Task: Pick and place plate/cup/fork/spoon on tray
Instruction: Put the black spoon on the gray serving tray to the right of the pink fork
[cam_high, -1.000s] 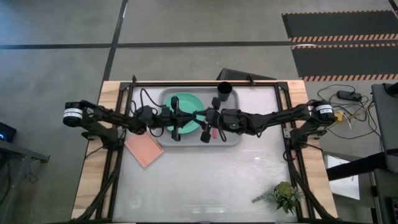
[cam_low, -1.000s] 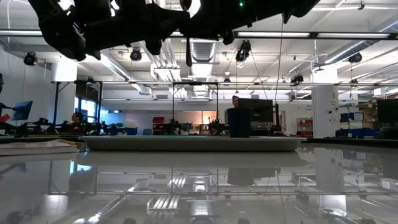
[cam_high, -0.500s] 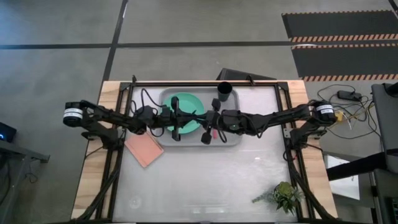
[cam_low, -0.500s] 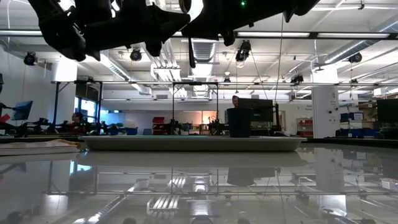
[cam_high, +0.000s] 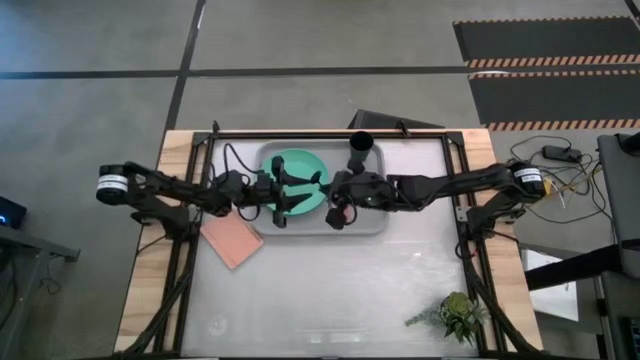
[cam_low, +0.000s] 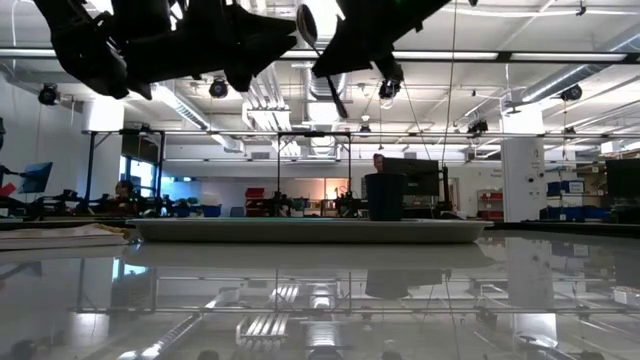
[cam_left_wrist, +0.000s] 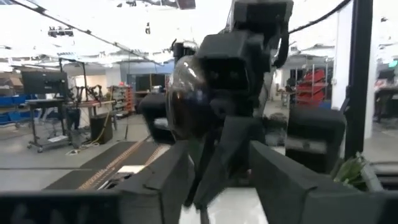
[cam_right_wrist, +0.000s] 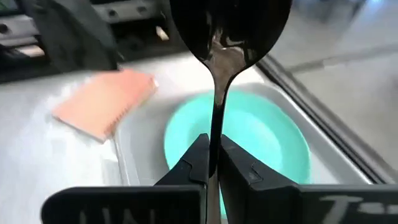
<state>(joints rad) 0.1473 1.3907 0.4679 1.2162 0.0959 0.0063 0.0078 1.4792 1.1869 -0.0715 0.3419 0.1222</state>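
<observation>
The dark spoon (cam_right_wrist: 227, 37) hangs above the mint-green plate (cam_high: 298, 170), with my right gripper (cam_right_wrist: 212, 155) shut on it. The plate lies in the grey tray (cam_high: 375, 178). My left gripper (cam_left_wrist: 217, 180) stands open just left of the spoon, over the plate. It faces the spoon's bowl (cam_left_wrist: 186, 106) and holds nothing. The black cup (cam_high: 360, 148) stands upright at the tray's far right corner. The pink-handled fork (cam_high: 344, 213) lies in the tray below my right gripper. My right gripper pinches the spoon's handle (cam_right_wrist: 216, 124) between its two fingers. The handle runs out past the fingertips and the bowl is at the free end. The spoon is lifted clear above the plate and tray, and it is tilted in the low view (cam_low: 330, 85).
A salmon-pink pad (cam_high: 232, 238) lies on the table left of and nearer than the tray. A small green plant (cam_high: 458, 317) stands at the near right corner. The table's near half holds nothing else.
My right gripper has shut on the spoon and my left gripper has then opened and let it go. My right gripper has turned and shifted slightly right. The spoon, upright a second ago, now hangs tilted in its hold.
</observation>
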